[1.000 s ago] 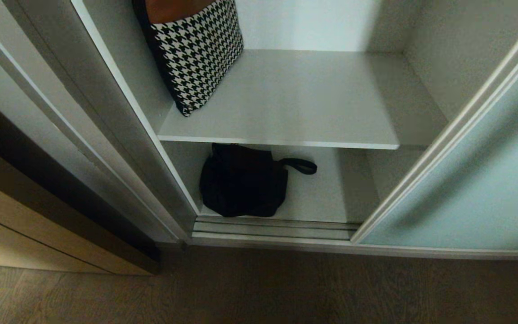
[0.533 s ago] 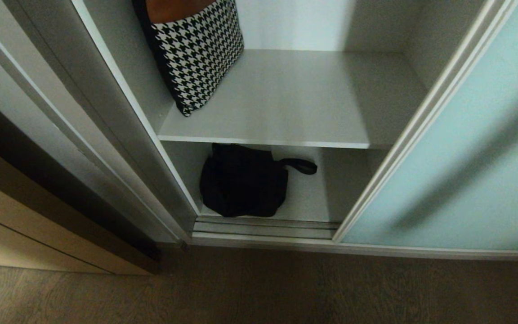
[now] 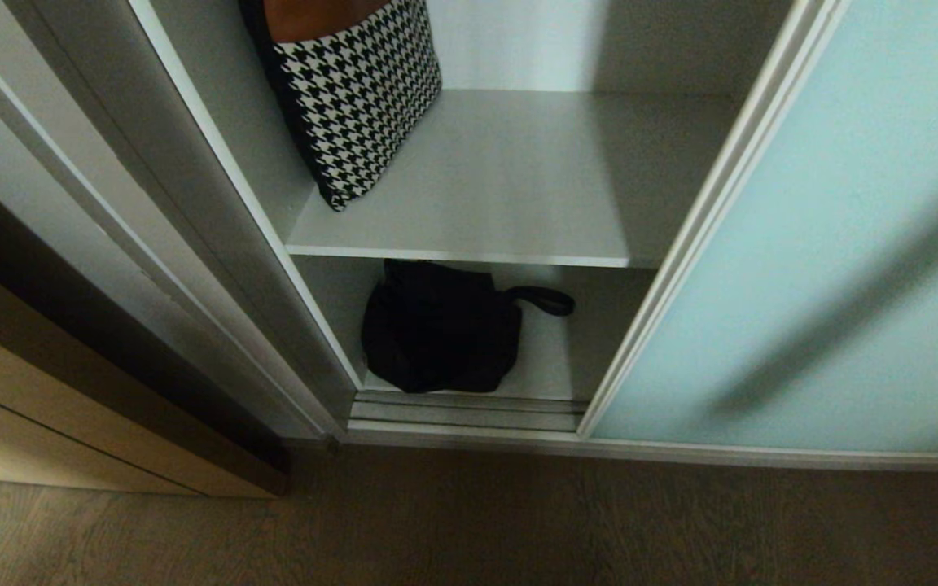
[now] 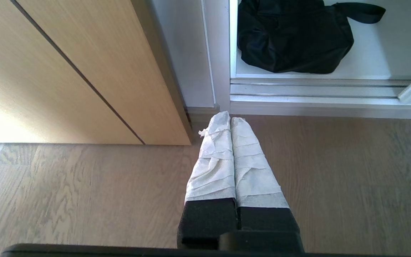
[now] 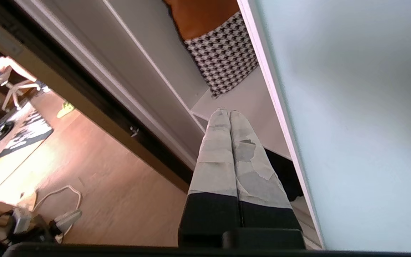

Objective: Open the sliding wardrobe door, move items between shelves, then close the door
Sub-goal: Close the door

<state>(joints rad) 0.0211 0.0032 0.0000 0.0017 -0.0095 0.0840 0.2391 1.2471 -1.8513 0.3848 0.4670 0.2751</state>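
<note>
The sliding wardrobe door (image 3: 803, 244) is a frosted blue-green pane in a silver frame and covers the right part of the opening. The black bag (image 3: 436, 330) lies on the lower shelf (image 3: 546, 358) with its strap loop pointing right. The upper shelf (image 3: 518, 203) is bare on its right side. My right gripper (image 5: 228, 111) is shut and empty, close beside the door's (image 5: 351, 107) frame edge; contact cannot be told. My left gripper (image 4: 229, 117) hangs shut and empty over the wood floor in front of the bag (image 4: 293, 39). Neither arm shows in the head view.
A houndstooth bag (image 3: 355, 98) with a brown top leans at the upper shelf's left end. The floor track (image 3: 469, 411) runs along the wardrobe's foot. A light wood panel (image 3: 29, 423) stands to the left. Cables and a power strip (image 5: 48, 214) lie on the floor farther off.
The door's frame edge has slid steadily left, hiding more of both shelves. The two bags and the left gripper have kept still.
</note>
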